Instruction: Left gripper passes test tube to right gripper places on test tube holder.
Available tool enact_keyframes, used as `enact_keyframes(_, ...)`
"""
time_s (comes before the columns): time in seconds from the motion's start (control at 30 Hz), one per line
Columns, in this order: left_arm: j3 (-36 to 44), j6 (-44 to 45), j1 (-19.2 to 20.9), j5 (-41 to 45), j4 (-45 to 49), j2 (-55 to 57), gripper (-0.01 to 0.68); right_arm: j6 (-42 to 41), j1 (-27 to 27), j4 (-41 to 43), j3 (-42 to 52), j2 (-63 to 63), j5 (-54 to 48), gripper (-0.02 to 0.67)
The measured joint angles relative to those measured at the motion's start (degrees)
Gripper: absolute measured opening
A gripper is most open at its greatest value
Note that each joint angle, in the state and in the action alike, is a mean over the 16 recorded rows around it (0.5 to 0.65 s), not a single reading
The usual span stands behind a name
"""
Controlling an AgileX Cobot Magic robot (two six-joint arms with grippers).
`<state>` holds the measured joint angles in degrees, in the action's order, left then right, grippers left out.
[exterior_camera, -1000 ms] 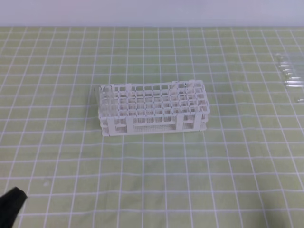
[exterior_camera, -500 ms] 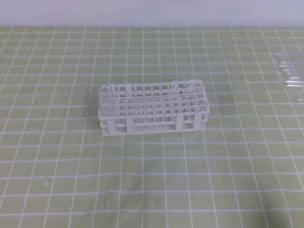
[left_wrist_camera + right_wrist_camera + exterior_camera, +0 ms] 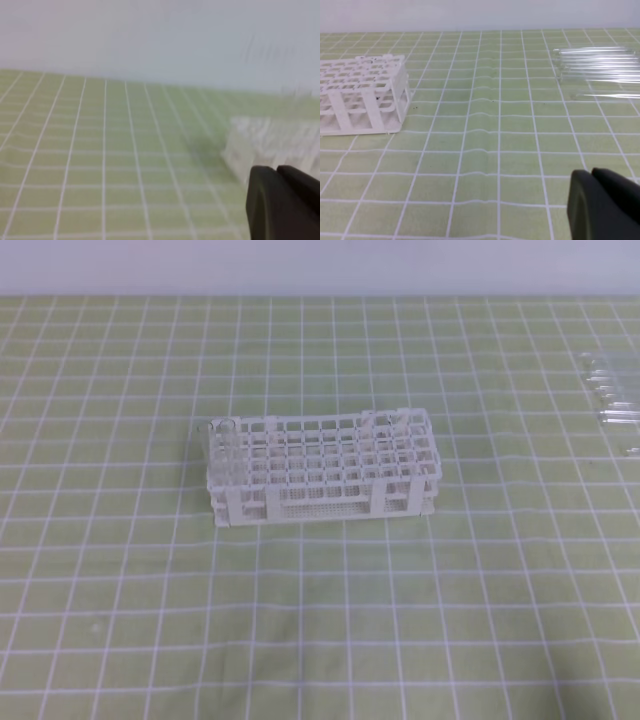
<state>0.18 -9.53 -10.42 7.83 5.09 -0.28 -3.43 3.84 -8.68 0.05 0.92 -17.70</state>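
Rack on green gridded worktop.
Clear tubes lie far right; both end effectors' spread indeterminable.

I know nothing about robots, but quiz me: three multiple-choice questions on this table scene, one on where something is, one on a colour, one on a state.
1. Seen from the high view, where do the loose clear tubes lie?
A. at the far right edge
B. in front of the rack
C. on top of the rack

2. What colour is the test tube holder?
A. blue
B. white
C. black

3. In what state are the tubes in the pile at the right?
A. standing upright
B. lying flat
C. held by a claw

Answers:
1. A, the clear tubes lie at the right edge of the green checked mat.
2. B, the test tube holder is a white lattice.
3. B, the right wrist view shows them lying side by side on the mat, well apart from the right gripper.
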Motion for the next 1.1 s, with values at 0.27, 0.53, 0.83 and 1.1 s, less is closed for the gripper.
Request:
enact_keyframes(0.27,0.1,9.4,0.0,6.5,-6.2,0.0,-0.002,0.0,0.0,0.0,0.0,0.0,0.0,-0.017)
enact_keyframes(0.53,0.2,10.6,0.0,9.5,-6.4,0.0,-0.002,0.0,0.0,0.0,0.0,0.0,0.0,-0.017)
enact_keyframes(0.83,0.2,10.5,-0.1,9.5,-6.4,-0.1,-0.002,0.0,0.0,0.0,0.0,0.0,0.0,-0.017)
enact_keyframes(1.1,0.2,10.5,-0.1,9.5,-6.4,-0.1,-0.002,0.0,0.0,-0.1,0.0,-0.1,0.0,-0.017)
